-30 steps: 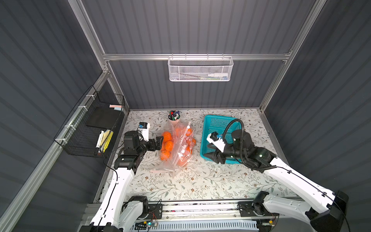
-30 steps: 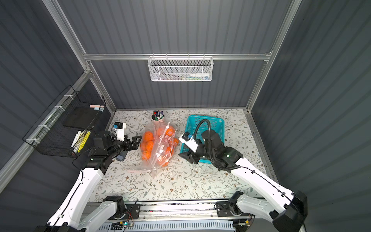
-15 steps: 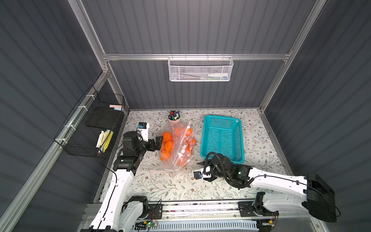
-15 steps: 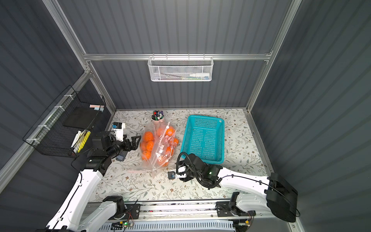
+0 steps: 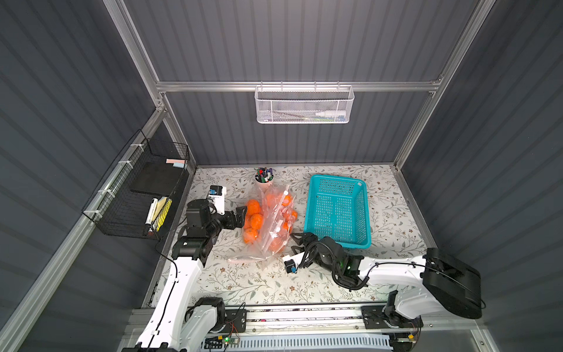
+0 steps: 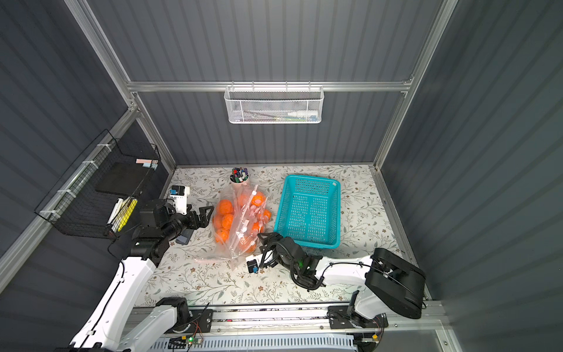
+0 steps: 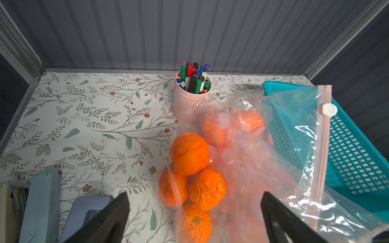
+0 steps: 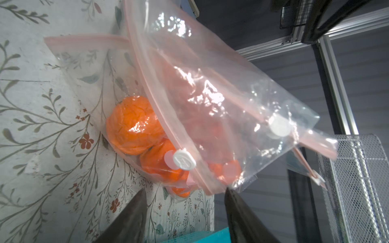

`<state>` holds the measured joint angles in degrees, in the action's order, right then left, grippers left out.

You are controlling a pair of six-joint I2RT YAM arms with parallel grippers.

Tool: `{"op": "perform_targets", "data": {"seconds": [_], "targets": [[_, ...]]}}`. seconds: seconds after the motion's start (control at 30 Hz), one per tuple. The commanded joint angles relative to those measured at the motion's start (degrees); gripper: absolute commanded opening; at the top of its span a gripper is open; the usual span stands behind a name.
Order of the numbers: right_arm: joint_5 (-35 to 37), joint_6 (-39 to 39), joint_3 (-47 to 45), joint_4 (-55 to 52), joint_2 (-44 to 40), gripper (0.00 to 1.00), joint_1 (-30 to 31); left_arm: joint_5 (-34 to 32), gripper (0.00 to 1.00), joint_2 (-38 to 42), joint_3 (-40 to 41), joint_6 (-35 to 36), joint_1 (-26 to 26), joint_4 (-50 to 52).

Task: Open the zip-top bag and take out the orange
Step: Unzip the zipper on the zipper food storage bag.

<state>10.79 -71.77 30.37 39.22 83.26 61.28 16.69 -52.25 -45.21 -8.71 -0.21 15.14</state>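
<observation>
Surface (image 5: 393,213): floral print; everything listed here rests on it or hangs low above it.
Teal basket (image 5: 336,210): mesh-sided, and the landmark for the places below.
Zip-top bags (image 5: 275,222): several clear bags with pink edges, heaped just beside the basket's long side that faces the left arm. In both top views the heap looks close to touching the basket.
Left fingers (image 5: 240,211): on the far side of the heap from the basket. They are spread wide and hold nothing, with bagged oranges at their tips.
Right fingers (image 5: 297,237): at the basket's near corner on the bag side. They are parted with nothing pinched. A bag corner lies right at their tips in the right wrist view, and I cannot tell whether it touches them.
Marker cup (image 5: 264,179): pink and upright, off the basket's far corner beyond the heap.
Oranges (image 5: 254,219): inside the bags, spread through the heap, some on the side next to the basket.
Slider (image 8: 184,161): white, sitting partway along one pink zip.
</observation>
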Motion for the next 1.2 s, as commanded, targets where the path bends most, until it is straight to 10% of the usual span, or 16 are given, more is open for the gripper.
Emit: {"op": "perform_targets", "data": {"seconds": [0.0, 0.13, 0.5, 0.67, 0.97, 1.17], "targets": [[1.94, -5.37, -1.4, 12.97, 3.56, 0.63, 0.37, -0.52, 0.99, 0.75, 0.89, 1.24, -0.23, 0.13], [5.24, -5.97, -1.63, 28.44, 7.36, 0.62, 0.81, -0.48, 0.98, 0.53, 0.88, 1.24, -0.21, 0.13], [1.85, -6.43, -0.46, 20.55, 5.14, 0.6, 2.53, -0.77, 0.99, 0.06, 0.87, 1.18, -0.21, 0.07], [1.6, -5.46, -0.65, 20.47, 4.29, 0.42, 3.44, -0.58, 0.99, -0.49, 0.76, 1.15, -0.23, 0.15], [-1.68, 3.55, 2.42, -0.81, -7.21, 0.06, 4.8, -0.95, 0.99, -0.18, 0.74, 1.15, -0.23, 0.19], [-4.95, 17.21, 9.61, -19.55, -10.47, 0.03, 3.78, -1.39, 0.99, 1.02, 0.38, 1.41, -0.28, 0.2]]}}
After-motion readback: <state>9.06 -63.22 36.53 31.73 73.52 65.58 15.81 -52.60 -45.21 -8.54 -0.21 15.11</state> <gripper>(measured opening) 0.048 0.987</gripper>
